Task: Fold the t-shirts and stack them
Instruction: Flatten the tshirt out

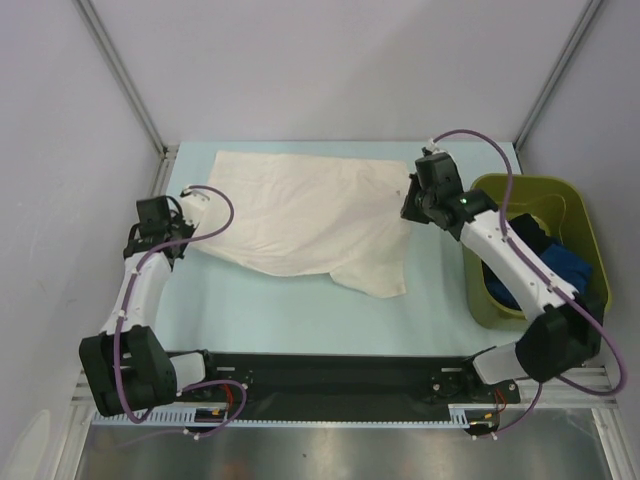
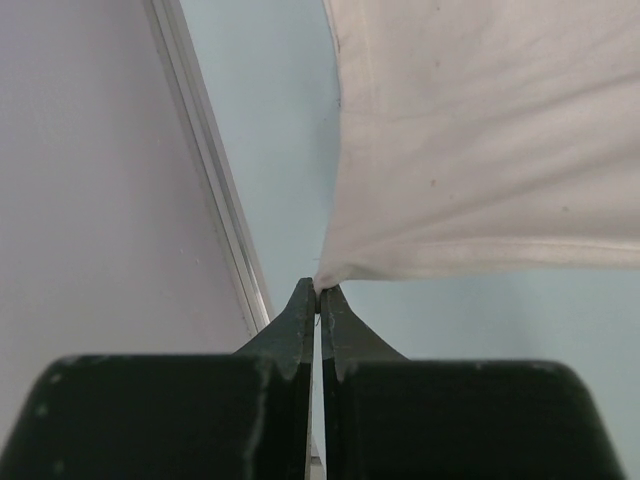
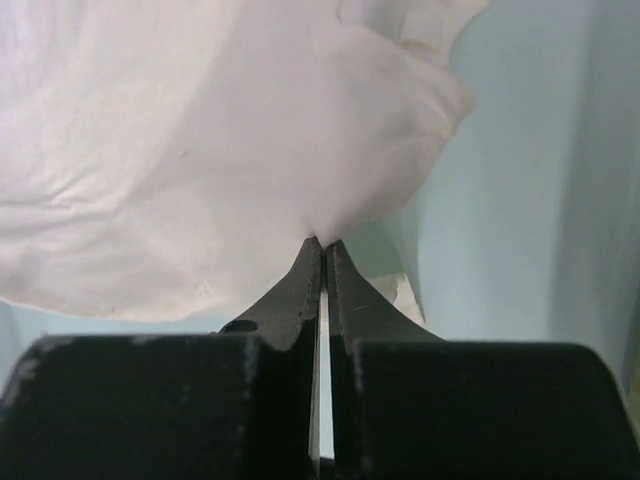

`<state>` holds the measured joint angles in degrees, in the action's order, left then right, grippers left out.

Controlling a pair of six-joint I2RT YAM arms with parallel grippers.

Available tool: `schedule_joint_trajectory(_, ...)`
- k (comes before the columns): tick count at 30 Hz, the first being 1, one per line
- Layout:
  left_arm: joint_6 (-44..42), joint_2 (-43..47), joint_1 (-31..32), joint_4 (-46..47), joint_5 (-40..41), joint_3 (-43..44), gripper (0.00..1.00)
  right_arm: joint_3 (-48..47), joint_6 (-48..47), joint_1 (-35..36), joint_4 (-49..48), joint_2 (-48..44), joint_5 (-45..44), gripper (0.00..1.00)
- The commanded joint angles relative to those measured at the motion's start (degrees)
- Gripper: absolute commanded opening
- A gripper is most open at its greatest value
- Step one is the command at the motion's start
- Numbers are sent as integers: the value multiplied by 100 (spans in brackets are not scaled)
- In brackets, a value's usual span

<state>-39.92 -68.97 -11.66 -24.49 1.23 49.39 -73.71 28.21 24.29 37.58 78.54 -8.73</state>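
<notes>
A cream t-shirt (image 1: 305, 220) lies spread across the pale blue table, stretched between both grippers. My left gripper (image 1: 188, 235) is shut on its near-left corner, seen pinched at the fingertips in the left wrist view (image 2: 320, 290), the cloth (image 2: 480, 140) fanning out above. My right gripper (image 1: 408, 208) is shut on the shirt's right edge; in the right wrist view (image 3: 323, 242) the cloth (image 3: 200, 150) bunches up from the tips. A black t-shirt (image 1: 527, 235) and a bright blue t-shirt (image 1: 568, 270) lie in the bin.
The olive-green bin (image 1: 580, 215) stands at the right edge of the table, under my right arm. A metal frame rail (image 2: 215, 190) runs along the table's left edge close to my left gripper. White walls enclose the back and sides.
</notes>
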Motion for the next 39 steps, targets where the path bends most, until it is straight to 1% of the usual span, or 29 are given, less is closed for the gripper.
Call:
schedule_joint_trajectory(1,116,-73,-56,173,-245,291,1,-371,-341,-144,-374,933,-41,0)
schedule_joint_trajectory(2,134,-99,-56,164,-273,308,1,-502,-394,-205,-505,1152,-32,3)
schedule_joint_trajectory(3,160,-117,-56,112,-343,335,1,-791,-438,-310,-559,1407,-58,9)
schedule_joint_trajectory(4,212,-143,-56,85,-456,361,0,-942,-500,-381,-568,1801,-58,26)
schedule_joint_trajectory(5,239,-178,-56,67,-510,370,0,-1126,-526,-442,-542,2014,-50,38)
schedule_joint_trajectory(7,301,-196,-56,59,-580,353,0,-1627,-641,-548,-393,2444,-6,52)
schedule_joint_trajectory(9,336,-187,-64,15,-624,344,0,-1865,-816,-540,116,2525,-216,55)
schedule_joint_trajectory(10,345,-178,-56,-20,-668,326,0,-1762,-869,-505,222,2482,-286,56)
schedule_joint_trajectory(12,380,-187,-56,-56,-695,300,0,-1350,-861,-461,320,2053,-410,57)
schedule_joint_trajectory(13,389,-204,-56,-65,-677,291,0,-860,-826,-391,346,1868,-462,57)
schedule_joint_trajectory(14,406,-222,-56,-73,-686,282,1,-560,-686,-329,355,1501,-498,57)
schedule_joint_trajectory(15,450,-248,-56,-108,-677,291,1,-304,-607,-259,372,1332,-507,59)
schedule_joint_trajectory(16,468,-257,-56,-117,-686,291,0,229,-545,-163,320,1191,-420,59)
schedule_joint_trajectory(17,468,-275,-56,-109,-686,291,0,435,-457,3,302,990,-341,60)
schedule_joint_trajectory(19,494,-301,-56,-135,-704,308,0,795,-229,180,294,944,-121,63)
schedule_joint_trajectory(20,503,-310,-56,-161,-686,326,1,1032,-176,268,276,952,-85,64)
schedule_joint_trajectory(23,485,-310,-56,-249,-704,370,0,1358,-35,330,101,1066,64,65)
schedule_joint_trajectory(27,415,-266,-56,-319,-669,361,0,1421,-35,444,-58,1408,161,65)
schedule_joint_trajectory(31,415,-178,-47,-407,-668,379,0,1658,44,523,-145,1506,538,63)
schedule_joint_trajectory(32,415,-170,-56,-442,-668,388,0,1719,62,550,-181,1480,574,62)
schedule_joint_trajectory(36,433,-117,-56,-486,-677,423,0,2018,115,594,-304,1488,636,50)
schedule_joint_trajectory(37,441,-108,-56,-486,-695,423,0,2114,115,585,-356,1515,636,49)
schedule_joint_trajectory(39,441,-82,-56,-530,-695,449,0,2159,115,585,-392,1515,697,36)
